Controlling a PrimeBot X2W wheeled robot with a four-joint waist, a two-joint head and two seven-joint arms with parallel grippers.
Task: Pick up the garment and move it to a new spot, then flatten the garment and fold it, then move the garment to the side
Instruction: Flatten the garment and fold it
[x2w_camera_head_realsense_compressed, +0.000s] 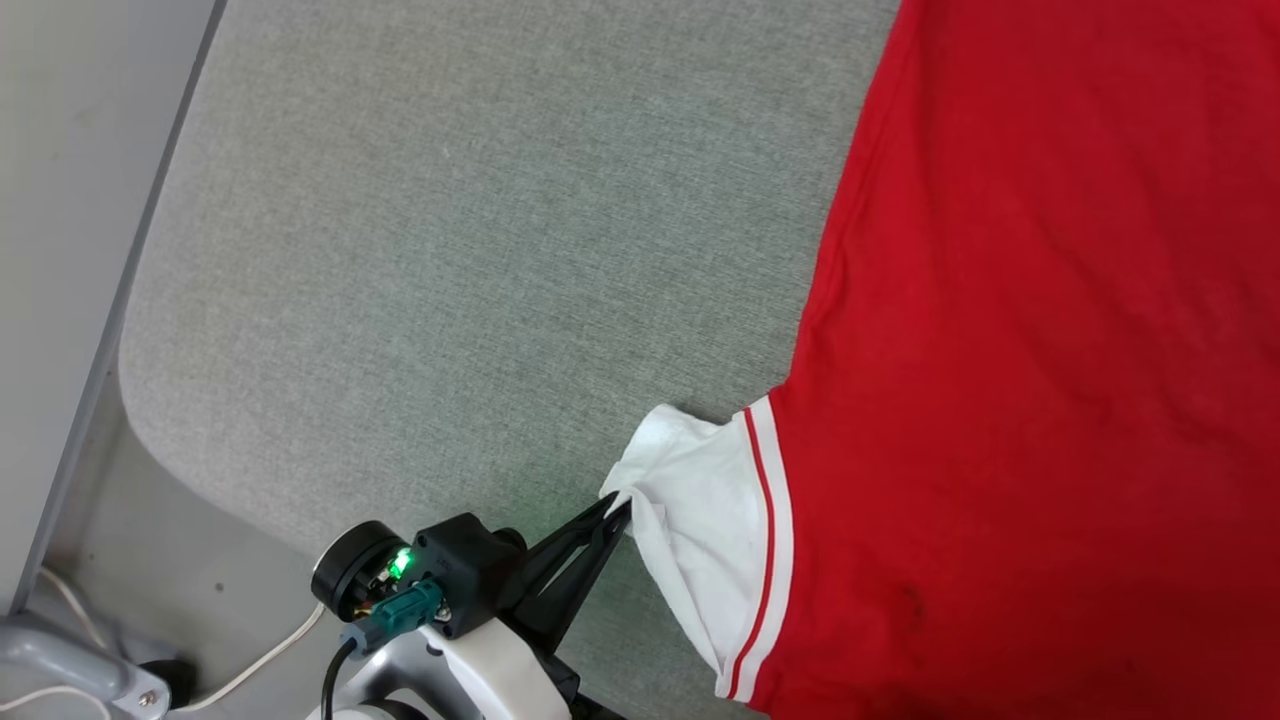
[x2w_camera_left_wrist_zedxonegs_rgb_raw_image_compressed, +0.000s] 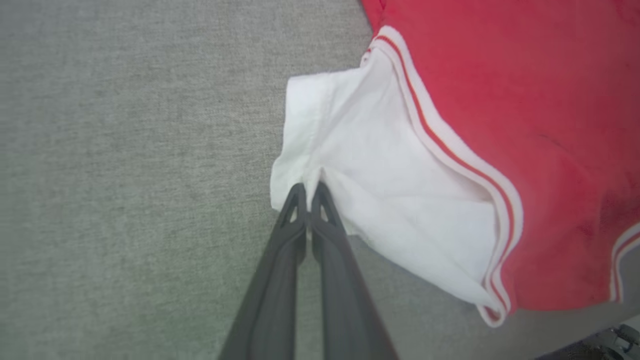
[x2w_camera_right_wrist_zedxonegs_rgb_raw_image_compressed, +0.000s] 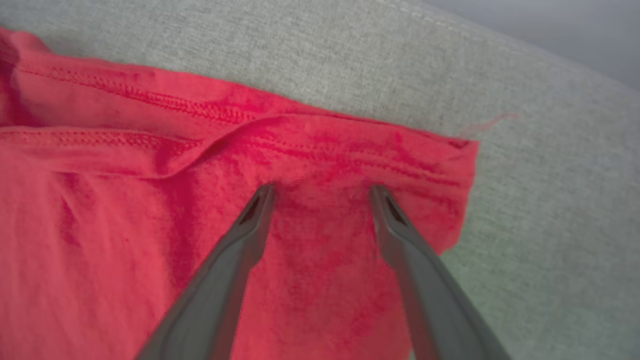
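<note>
The red garment (x2w_camera_head_realsense_compressed: 1040, 350) lies spread over the right part of the grey padded surface (x2w_camera_head_realsense_compressed: 480, 250), its lettering hidden. Its white sleeve (x2w_camera_head_realsense_compressed: 705, 520) with red-white striped trim sticks out toward the lower middle. My left gripper (x2w_camera_head_realsense_compressed: 618, 508) is shut on the sleeve's hem edge; in the left wrist view the gripper (x2w_camera_left_wrist_zedxonegs_rgb_raw_image_compressed: 308, 189) pinches the white sleeve (x2w_camera_left_wrist_zedxonegs_rgb_raw_image_compressed: 395, 190), which puckers at the tips. In the right wrist view my right gripper (x2w_camera_right_wrist_zedxonegs_rgb_raw_image_compressed: 322, 189) stands open over a corner of the garment's red stitched hem (x2w_camera_right_wrist_zedxonegs_rgb_raw_image_compressed: 310, 165), fingertips resting on or just above the cloth.
The grey surface has a rounded corner at lower left (x2w_camera_head_realsense_compressed: 150, 420). Beyond it lie pale floor, a white cable (x2w_camera_head_realsense_compressed: 260, 660) and a grey metal frame (x2w_camera_head_realsense_compressed: 70, 660). In the right wrist view the surface's edge (x2w_camera_right_wrist_zedxonegs_rgb_raw_image_compressed: 500, 40) runs close behind the hem.
</note>
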